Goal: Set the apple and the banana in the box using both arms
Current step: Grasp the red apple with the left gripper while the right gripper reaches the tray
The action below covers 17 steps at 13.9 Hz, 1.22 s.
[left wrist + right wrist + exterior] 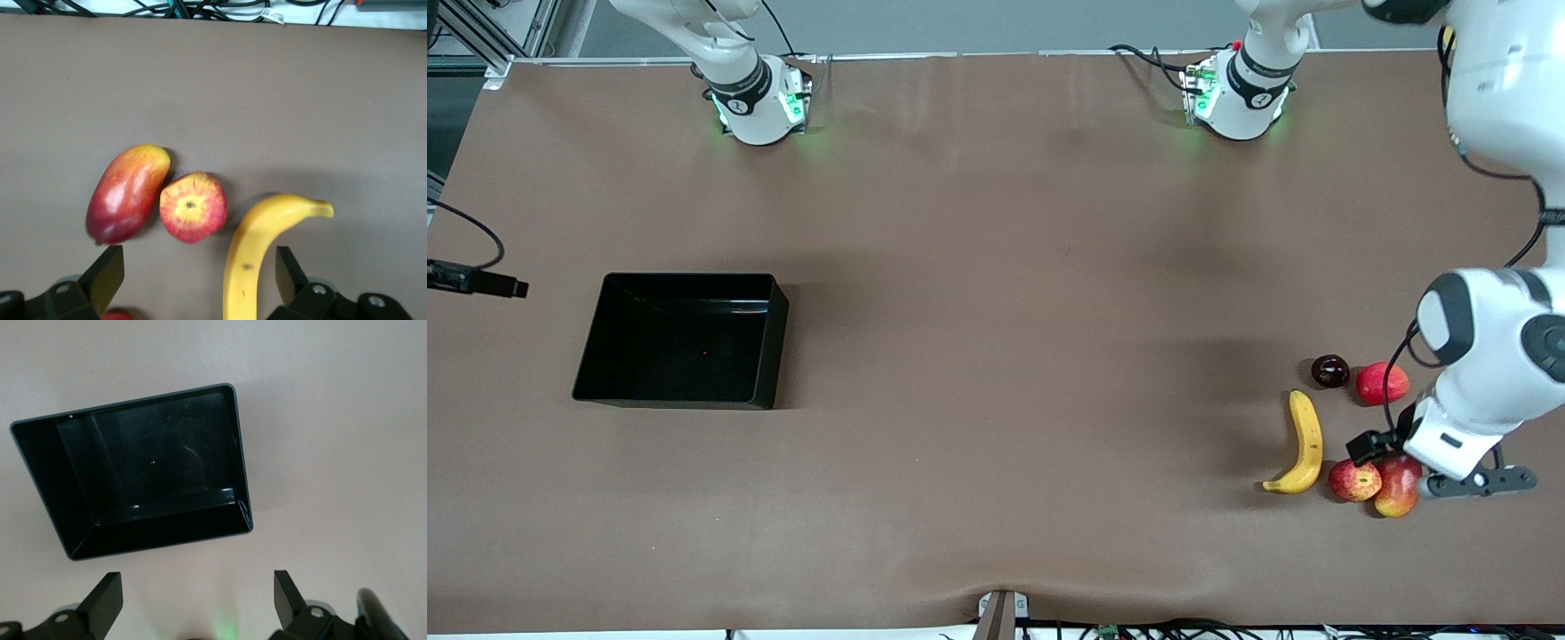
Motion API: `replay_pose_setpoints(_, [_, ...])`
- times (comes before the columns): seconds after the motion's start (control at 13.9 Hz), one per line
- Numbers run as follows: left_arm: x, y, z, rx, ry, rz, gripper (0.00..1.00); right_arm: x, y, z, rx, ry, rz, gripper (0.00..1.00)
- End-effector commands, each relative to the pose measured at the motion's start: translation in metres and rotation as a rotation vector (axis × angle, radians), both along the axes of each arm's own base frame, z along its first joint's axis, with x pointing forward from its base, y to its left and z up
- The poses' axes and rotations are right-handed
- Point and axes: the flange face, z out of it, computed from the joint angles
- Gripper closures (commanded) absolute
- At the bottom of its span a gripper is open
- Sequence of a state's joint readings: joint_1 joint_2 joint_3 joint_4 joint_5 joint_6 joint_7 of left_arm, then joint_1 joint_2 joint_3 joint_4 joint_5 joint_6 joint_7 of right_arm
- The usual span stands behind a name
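Crowding the left arm's end of the brown table (996,311), five fruits lie in a loose cluster: a dark plum-like fruit (1330,371) and a plain pinkish-red fruit (1382,383) farther from the front camera, and nearer to it the banana (1303,444), the apple (1354,480) and an oblong red-yellow mango (1398,485). The apple sits between the banana and the mango — just beside the mango, and close to the banana's blossom end. The mango is partly covered by the left arm's wrist in the front view.

The left gripper (197,277) hangs low over this cluster with its jaws spread wide and nothing between them. In the left wrist view the apple (193,207), stem dimple up, lies just ahead of the gap between the fingertips (107,272); the mango (127,193) lies ahead of one finger, and the banana (257,257) runs lengthwise into the gap close against the other finger. No finger touches any fruit.

At the right arm's end of the table stands the box (587,373), black and glossy, well apart from the fruit. The right gripper (197,597) waits above the table near it — jaws likewise wide apart and holding nothing — with the box (240,463) lying just ahead of its fingertips in the right wrist view. In the front view the right gripper shows at the picture's edge by the box.
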<state>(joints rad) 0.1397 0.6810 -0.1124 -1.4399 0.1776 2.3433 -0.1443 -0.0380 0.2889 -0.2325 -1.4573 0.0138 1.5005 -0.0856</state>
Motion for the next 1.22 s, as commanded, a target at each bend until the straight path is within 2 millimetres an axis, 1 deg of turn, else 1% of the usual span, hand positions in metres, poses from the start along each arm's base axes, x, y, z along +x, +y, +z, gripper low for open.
replay_pose_setpoints(0.0, [0.018, 0.005, -0.026, -0.013, -0.053, 0.099, 0.0, 0.013, -0.018, -0.04, -0.005, 0.01, -0.023, 0.0])
replay_pose_setpoints(0.07, [0.018, 0.004, -0.039, -0.03, -0.053, 0.172, 0.0, 0.015, -0.021, -0.058, -0.003, 0.028, -0.019, 0.0])
replay_pose_setpoints(0.22, [0.018, -0.003, -0.064, -0.066, -0.056, 0.29, 0.0, 0.019, -0.034, -0.091, -0.001, 0.021, 0.009, 0.0])
replay_pose_setpoints(0.29, [0.018, -0.003, -0.072, -0.073, -0.053, 0.319, 0.0, 0.019, -0.038, -0.105, 0.003, 0.005, 0.034, 0.0])
replay_pose_setpoints(0.36, [0.017, 0.005, -0.078, -0.063, -0.048, 0.33, 0.0, 0.016, -0.041, -0.122, 0.001, -0.009, 0.047, 0.0])
replay_pose_setpoints(0.43, [0.016, 0.015, -0.082, -0.049, -0.046, 0.339, 0.0, 0.014, -0.048, -0.134, -0.002, -0.025, 0.05, 0.0])
replay_pose_setpoints(0.5, [0.015, 0.017, -0.088, -0.046, -0.04, 0.344, 0.0, 0.01, -0.051, -0.15, 0.006, -0.029, 0.072, 0.0])
replay_pose_setpoints(0.57, [0.015, 0.017, -0.092, -0.046, -0.04, 0.342, 0.0, 0.006, -0.051, -0.166, 0.01, -0.029, 0.097, 0.0])
replay_pose_setpoints(0.72, [0.015, 0.018, -0.094, -0.032, -0.049, 0.328, 0.0, 0.001, -0.052, -0.188, 0.005, -0.058, 0.104, 0.0])
replay_pose_setpoints(0.79, [0.014, 0.019, -0.095, -0.018, -0.049, 0.32, 0.0, 0.0, -0.052, -0.201, 0.01, -0.059, 0.105, 0.0])
replay_pose_setpoints(0.86, [0.014, 0.02, -0.097, -0.013, -0.046, 0.319, 0.0, -0.001, -0.055, -0.214, 0.023, -0.066, 0.115, 0.0])
replay_pose_setpoints(0.93, [0.013, 0.021, -0.101, -0.014, -0.042, 0.325, 0.0, -0.004, -0.063, -0.225, 0.047, -0.072, 0.123, 0.0])
replay_pose_setpoints(1.0, [0.013, 0.02, -0.102, -0.016, -0.043, 0.33, 0.04, -0.006, -0.068, -0.235, 0.078, -0.07, 0.12, 0.0])
replay_pose_setpoints(1.08, [0.013, 0.019, -0.104, -0.02, -0.041, 0.342, 0.23, -0.013, -0.065, -0.247, 0.102, -0.057, 0.105, 0.02])
replay_pose_setpoints(1.15, [0.013, 0.016, -0.104, -0.018, -0.041, 0.338, 0.48, -0.019, -0.064, -0.256, 0.108, -0.052, 0.1, 0.33])
